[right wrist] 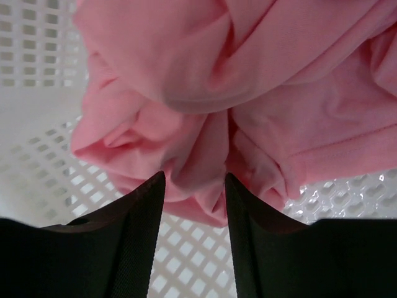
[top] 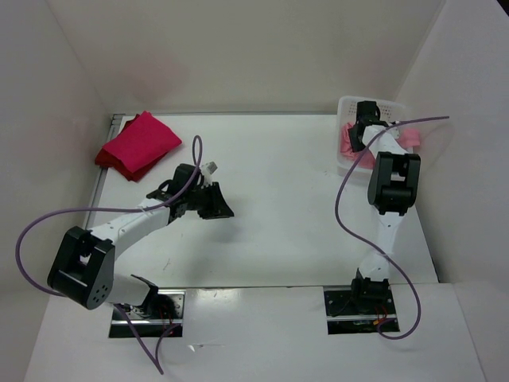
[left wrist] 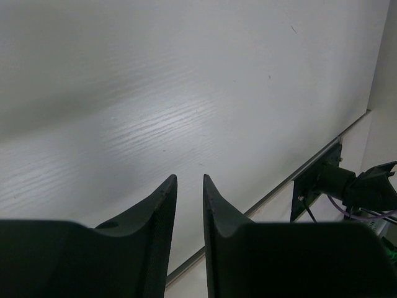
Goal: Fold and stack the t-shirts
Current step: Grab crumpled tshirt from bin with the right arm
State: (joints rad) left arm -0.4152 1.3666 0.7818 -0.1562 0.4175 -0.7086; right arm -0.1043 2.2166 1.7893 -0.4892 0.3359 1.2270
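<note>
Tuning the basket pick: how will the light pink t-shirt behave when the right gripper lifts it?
Probably floppy: the light pink t-shirt lies crumpled in soft folds in the white basket, so it should drape and trail from one pinch. It is likely light, and its matte cloth seems unlikely to slip. The right gripper, open at a fold, may catch several layers.

I work on a white table (top: 278, 199), faint wood grain, a few dark specks. Thin metal edge strip (top: 114, 126) at its far left corner. Plain white walls box me in: far wall (top: 254, 56), left wall (top: 40, 143), right wall (top: 469, 159). White board (top: 254, 342) along the near edge, two dark cutouts in it. Light soft, even; shadows faint.
</note>
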